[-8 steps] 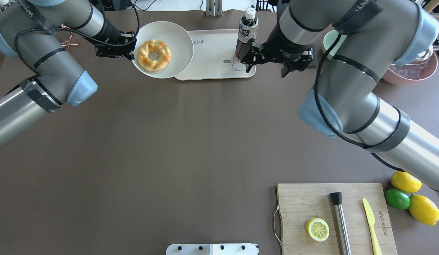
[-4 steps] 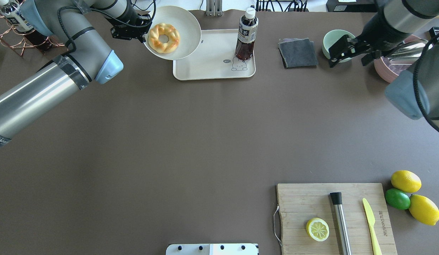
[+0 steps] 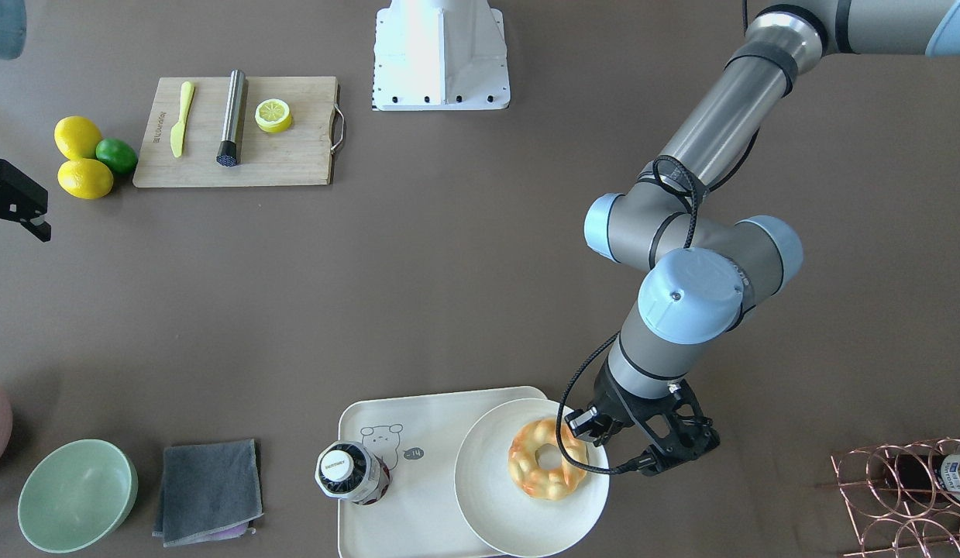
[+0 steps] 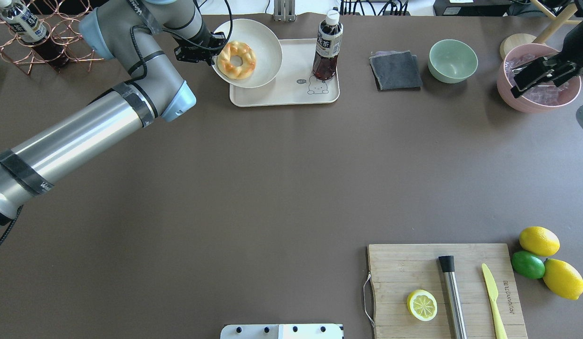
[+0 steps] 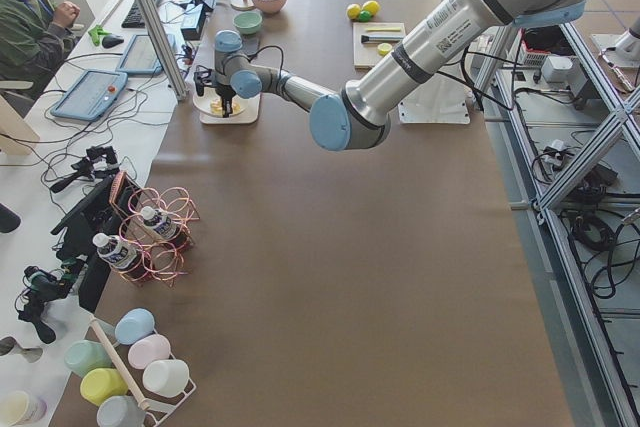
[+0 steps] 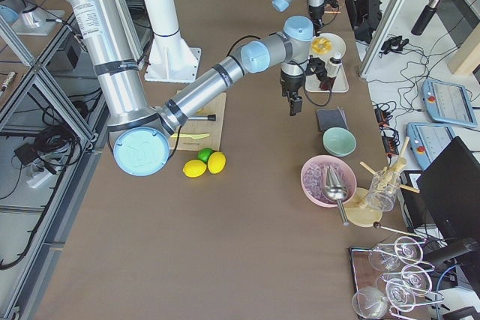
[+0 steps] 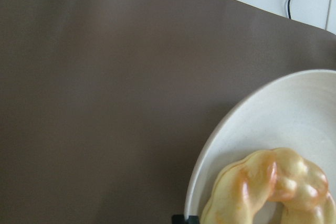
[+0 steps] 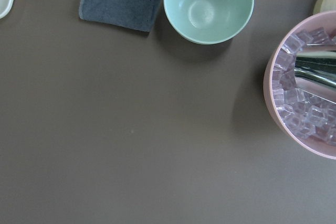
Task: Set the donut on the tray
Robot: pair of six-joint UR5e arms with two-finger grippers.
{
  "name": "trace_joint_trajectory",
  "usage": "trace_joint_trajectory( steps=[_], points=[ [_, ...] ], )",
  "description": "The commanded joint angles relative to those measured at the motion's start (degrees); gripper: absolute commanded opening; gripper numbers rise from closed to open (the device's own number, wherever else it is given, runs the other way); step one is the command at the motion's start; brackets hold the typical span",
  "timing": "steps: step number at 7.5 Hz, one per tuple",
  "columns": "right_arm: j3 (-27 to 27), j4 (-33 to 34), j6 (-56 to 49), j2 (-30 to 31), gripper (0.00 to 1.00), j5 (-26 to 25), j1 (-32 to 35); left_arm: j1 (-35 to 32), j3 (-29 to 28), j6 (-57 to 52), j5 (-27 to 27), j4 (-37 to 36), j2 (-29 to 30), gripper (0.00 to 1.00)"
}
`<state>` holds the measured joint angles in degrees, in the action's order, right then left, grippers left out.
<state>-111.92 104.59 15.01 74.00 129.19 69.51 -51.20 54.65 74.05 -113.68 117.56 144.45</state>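
The donut (image 4: 236,60) is a golden-yellow braided ring lying on a round off-white plate (image 4: 260,47). My left gripper (image 4: 215,52) is shut on the plate's left rim and holds it over the left part of the cream-white tray (image 4: 282,92). I cannot tell whether the plate touches the tray. In the front-facing view the donut (image 3: 548,457) lies on the plate (image 3: 518,515), which overlaps the tray (image 3: 418,411), with the left gripper (image 3: 596,430) at its rim. The left wrist view shows the donut (image 7: 268,187) close up. My right gripper (image 4: 538,75) is open and empty, far right.
A dark drink bottle (image 4: 327,47) stands on the tray's right part. A grey cloth (image 4: 395,69), green bowl (image 4: 452,60) and pink bowl of ice (image 4: 531,101) lie to the right. A copper bottle rack (image 4: 37,42) is at far left. A cutting board (image 4: 446,292) lies near front.
My left arm has carried the plate with the donut to the right, further over the tray. My right arm has drawn back to the right, above bare table.
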Motion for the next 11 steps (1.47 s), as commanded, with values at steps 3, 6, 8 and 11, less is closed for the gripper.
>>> trace_joint_trajectory(
  steps=[3,6,8,11],
  points=[
    [0.2,-0.1,-11.0,6.8,1.0,0.0,5.1,5.8,-2.6,6.8,7.5,2.2,3.6,0.0],
    [3.5,0.3,-20.1,10.9,1.0,0.0,12.6,6.4,-1.8,5.6,9.7,3.6,3.6,0.98],
    [9.5,0.2,-26.9,11.3,1.0,-0.3,18.2,4.2,5.6,1.1,7.5,2.9,-0.9,0.98],
    [11.6,-0.3,-30.9,16.9,1.0,-3.7,20.3,-5.0,26.1,-12.2,-5.9,-7.8,-17.0,0.98]
  ],
)
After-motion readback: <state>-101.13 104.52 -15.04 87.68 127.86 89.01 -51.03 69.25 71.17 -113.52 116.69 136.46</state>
